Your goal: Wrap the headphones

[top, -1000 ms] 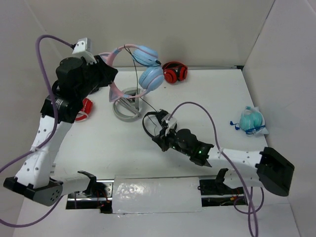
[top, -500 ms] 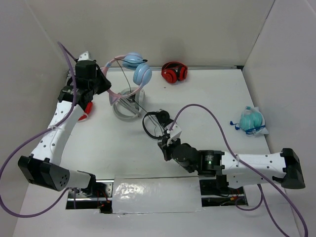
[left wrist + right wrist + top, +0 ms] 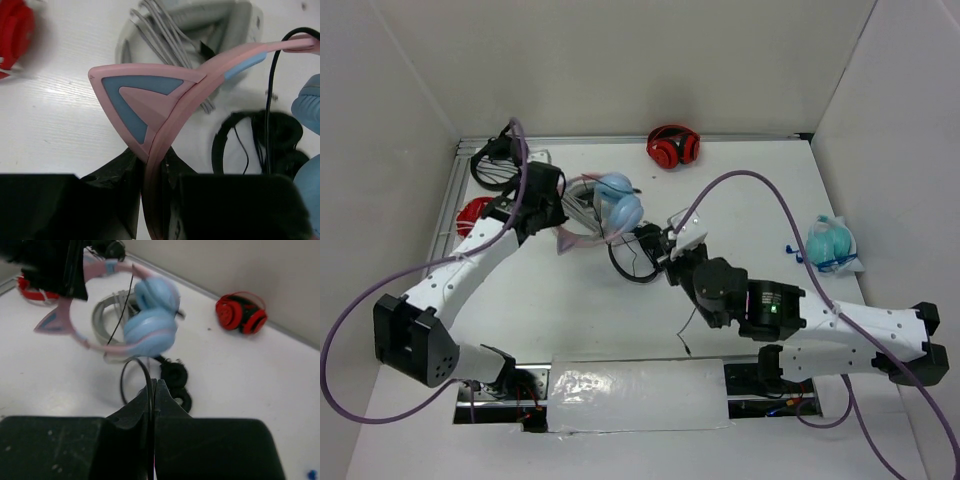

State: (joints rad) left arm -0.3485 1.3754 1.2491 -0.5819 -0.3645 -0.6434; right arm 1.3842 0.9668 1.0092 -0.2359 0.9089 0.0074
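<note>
The headphones [image 3: 617,206], with a pink headband, cat ears and light-blue ear cups, hang well above the table at centre left. My left gripper [image 3: 548,203] is shut on the pink headband beside a cat ear [image 3: 141,101], with a finger [image 3: 119,175] on each side. My right gripper [image 3: 667,252] is shut on the thin dark cable [image 3: 145,371], which curves up toward the blue cups [image 3: 151,321]. A loose end of cable [image 3: 688,330] trails toward the near edge.
A small black on-ear pair [image 3: 636,252] lies under my right gripper. Grey headphones sit behind the headband. Red over-ear headphones [image 3: 672,148] are at the back, a red item [image 3: 472,213] and a black coil [image 3: 493,166] at left, and a teal bag [image 3: 830,245] at right.
My left arm has swung the headphones down and toward the table's middle. My right gripper has moved away from the near edge toward them, keeping hold of the cable.
</note>
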